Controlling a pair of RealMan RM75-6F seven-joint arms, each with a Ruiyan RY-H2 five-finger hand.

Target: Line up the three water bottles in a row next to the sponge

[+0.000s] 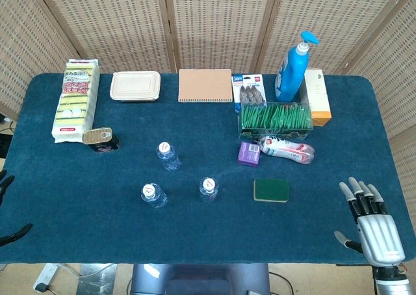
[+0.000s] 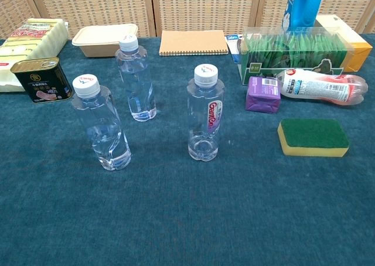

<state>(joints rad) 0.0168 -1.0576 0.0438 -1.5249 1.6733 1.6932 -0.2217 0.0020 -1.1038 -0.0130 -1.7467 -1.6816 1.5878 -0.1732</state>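
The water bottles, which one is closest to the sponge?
The bottle with the red-lettered label, standing nearest the green and yellow sponge. The other two bottles, one farther back and one far left, stand farther from it.

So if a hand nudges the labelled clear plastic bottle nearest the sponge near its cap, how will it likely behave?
The clear plastic water bottle with the pink-lettered label and white cap stands tall on a narrow base, so a high push would probably tip it. It looks nearly empty, so likely light and easily shoved. Its smooth, thin-looking walls may flex or slip under the fingers. Once down, it would probably roll on the blue tablecloth.
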